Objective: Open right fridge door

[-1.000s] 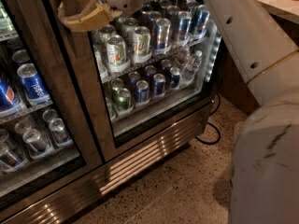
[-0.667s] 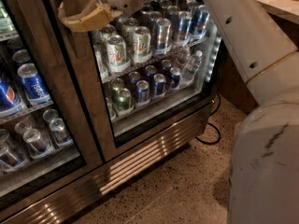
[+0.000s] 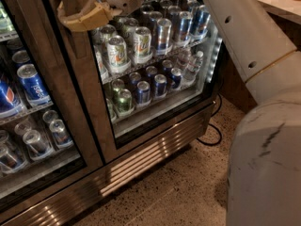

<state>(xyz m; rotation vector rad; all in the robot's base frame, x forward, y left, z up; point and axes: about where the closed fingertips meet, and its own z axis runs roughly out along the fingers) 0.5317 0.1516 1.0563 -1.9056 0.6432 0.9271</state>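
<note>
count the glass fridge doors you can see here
2. The left fridge door, blue Pepsi cans behind its glass, fills the left side; the right fridge door is at centre-right. The gripper sits at the top by the right door's left edge. Others may be hidden.

Scene dim overall, warm cast. Main source: a vertical light strip (image 3: 214,55) inside the cabinet, at the right edge of the right fridge door (image 3: 94,107). It lights the cans (image 3: 141,41) behind the glass cool white, with small highlights on their tops. Door's steel frame shows dull streaked sheen, no hard glare. Below the door, the grille (image 3: 150,154) carries bright horizontal reflection bands. Floor (image 3: 188,192) beneath it mid-toned and falls darker toward the arm (image 3: 254,32), which is evenly lit, pale. Gripper (image 3: 87,11) at the door's upper left edge, warm-lit, frame under it shaded. Left door (image 3: 28,102), beside it, is darker.
</note>
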